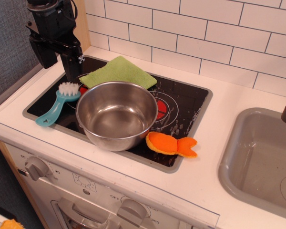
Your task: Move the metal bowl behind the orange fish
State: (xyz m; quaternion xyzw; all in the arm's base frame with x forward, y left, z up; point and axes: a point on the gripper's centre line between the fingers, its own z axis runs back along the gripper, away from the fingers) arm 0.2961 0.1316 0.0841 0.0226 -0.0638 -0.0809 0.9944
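From my station, the gripper [72, 71] hangs over the counter's back left corner, above the stove top [190, 102]; I cannot tell how wide its fingers stand. Just below it lies a teal brush [59, 103], with a green cloth [118, 71] behind. The metal bowl [117, 114] sits mid-stove, toward the front edge. The orange fish [171, 144] lies just right of it, near the front edge, and the grey sink [238, 162] is at the right end.

White tiled wall [219, 33] behind a white counter [229, 157] with a grey sink [248, 176].
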